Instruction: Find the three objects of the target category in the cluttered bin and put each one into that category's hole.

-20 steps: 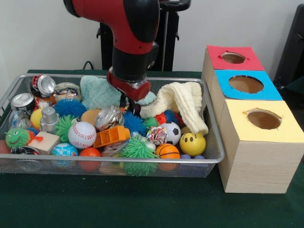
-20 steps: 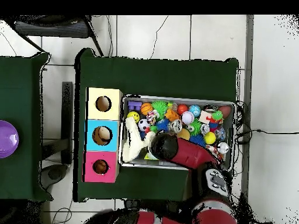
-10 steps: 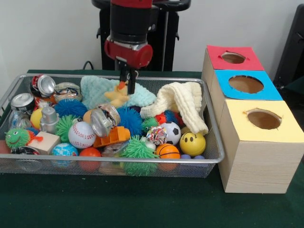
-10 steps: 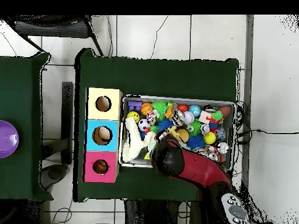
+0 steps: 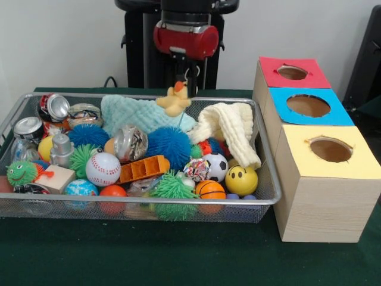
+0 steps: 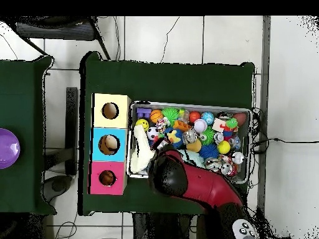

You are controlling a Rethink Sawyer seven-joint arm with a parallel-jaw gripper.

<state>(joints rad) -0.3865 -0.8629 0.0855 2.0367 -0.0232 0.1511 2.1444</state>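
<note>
A small yellow plush duck (image 5: 173,101) with an orange beak hangs above the back of the wire bin (image 5: 119,202), clear of the clutter. My gripper (image 5: 181,83) is shut on its head from above. In the overhead view the red arm (image 6: 187,183) covers most of the gripper at the bin's (image 6: 187,104) lower left, but the duck shows beside it. Beside the bin stand three boxes with holes on top: a red one (image 5: 292,72), a blue one (image 5: 308,105) and a yellow one (image 5: 330,150). Directly below the duck lies a teal cloth (image 5: 134,113).
The bin holds a cream cloth (image 5: 229,128) draped over its right side, a blue spiky ball (image 5: 169,144), a baseball (image 5: 102,168), a smiley ball (image 5: 241,180), an orange toy (image 5: 143,168) and several cans (image 5: 53,107). A purple bowl (image 6: 6,148) sits on another table.
My gripper rose out of the bin and moved right in the front view, lifting the yellow duck with it. A crushed silver can and the blue spiky ball shifted where the gripper had been.
</note>
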